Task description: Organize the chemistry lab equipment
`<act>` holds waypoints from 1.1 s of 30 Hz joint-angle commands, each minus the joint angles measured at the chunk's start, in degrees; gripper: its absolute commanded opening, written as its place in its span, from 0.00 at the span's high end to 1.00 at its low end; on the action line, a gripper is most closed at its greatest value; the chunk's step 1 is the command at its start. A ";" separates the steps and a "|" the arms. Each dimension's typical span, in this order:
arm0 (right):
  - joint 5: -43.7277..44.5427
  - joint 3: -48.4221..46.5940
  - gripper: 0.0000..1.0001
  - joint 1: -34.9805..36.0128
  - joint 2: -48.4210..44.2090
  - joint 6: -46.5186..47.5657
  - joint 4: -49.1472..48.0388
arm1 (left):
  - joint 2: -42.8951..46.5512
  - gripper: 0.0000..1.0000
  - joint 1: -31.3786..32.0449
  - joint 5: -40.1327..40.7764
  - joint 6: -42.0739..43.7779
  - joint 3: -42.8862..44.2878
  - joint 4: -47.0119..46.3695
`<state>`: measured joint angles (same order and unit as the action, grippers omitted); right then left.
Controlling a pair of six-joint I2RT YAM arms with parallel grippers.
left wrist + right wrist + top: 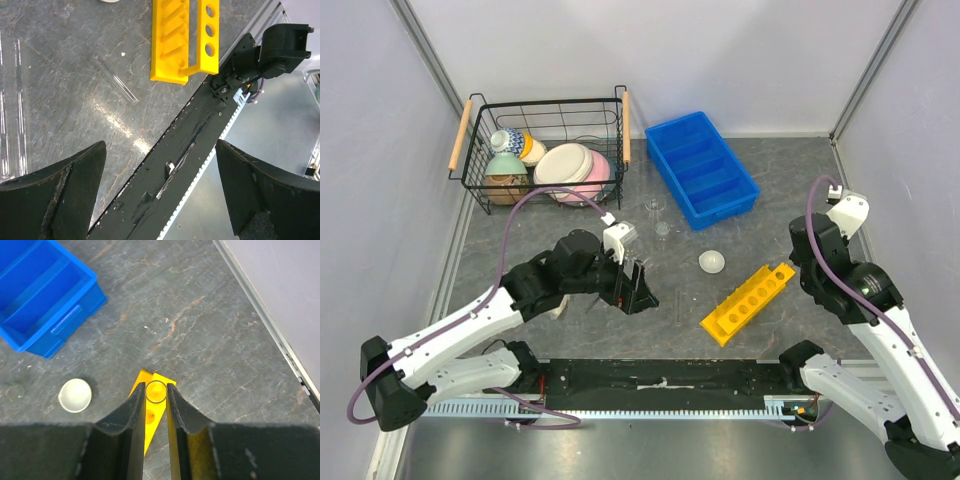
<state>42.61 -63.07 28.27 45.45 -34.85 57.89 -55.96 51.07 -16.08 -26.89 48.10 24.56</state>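
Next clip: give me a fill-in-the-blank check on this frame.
The right jaws pinch a clear tube above the ____ rack.
The left jaws stand ____, holding nothing.
The white dish lies between that rack and the ____ tray.
The ceramic bowls sit in a wire ____.
Missing: yellow; open; blue; basket.

Left hand [161, 147] spread wide, left arm [470, 322] outstretched; right hand [155, 394] pinching clear tube [155, 391].
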 commanded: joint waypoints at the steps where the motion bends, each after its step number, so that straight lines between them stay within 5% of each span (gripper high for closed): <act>1: 6.17 2.16 0.94 -0.06 0.95 -4.96 0.73 | 2.61 0.03 -0.09 2.19 -0.79 -0.72 1.63; 33: -0.07 9.63 0.95 -0.06 5.08 -8.21 -3.13 | 4.55 0.03 -0.09 1.40 0.00 -1.43 2.34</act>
<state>43.11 -54.72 28.27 49.47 -41.80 56.36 -52.14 51.07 -14.92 -26.92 46.48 27.59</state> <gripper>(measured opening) 0.263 0.966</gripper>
